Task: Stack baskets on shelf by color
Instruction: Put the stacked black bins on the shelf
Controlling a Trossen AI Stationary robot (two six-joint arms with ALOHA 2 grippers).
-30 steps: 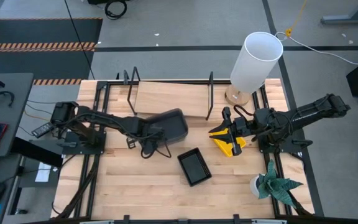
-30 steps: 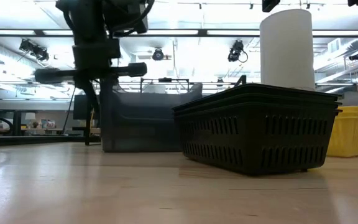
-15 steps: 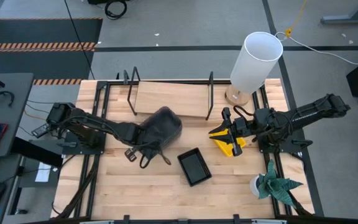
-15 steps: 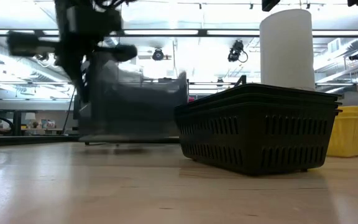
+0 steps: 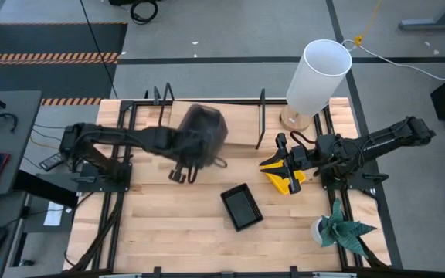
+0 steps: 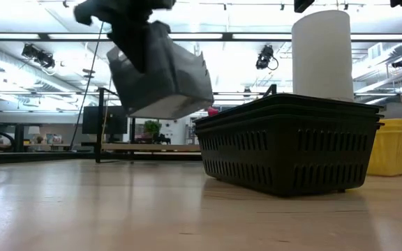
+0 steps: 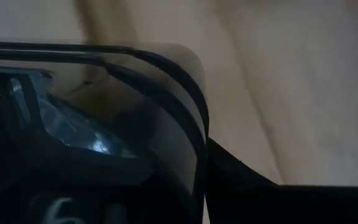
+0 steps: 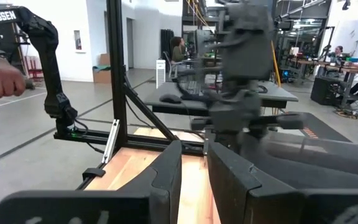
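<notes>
I'm seeing the grey basket (image 5: 204, 127) hanging tilted in the air over the near edge of the shelf (image 5: 211, 122), with my left gripper (image 5: 182, 154) clamped tight on its rim. The black basket (image 5: 242, 206) is sitting on the table (image 5: 168, 232) nearer the front. My right gripper (image 5: 282, 167) is hanging still above the yellow basket (image 5: 284, 177) off to the right, fingers narrowly apart.

Lifted basket (image 5: 202, 129) above shelf (image 5: 238, 123)
</notes>
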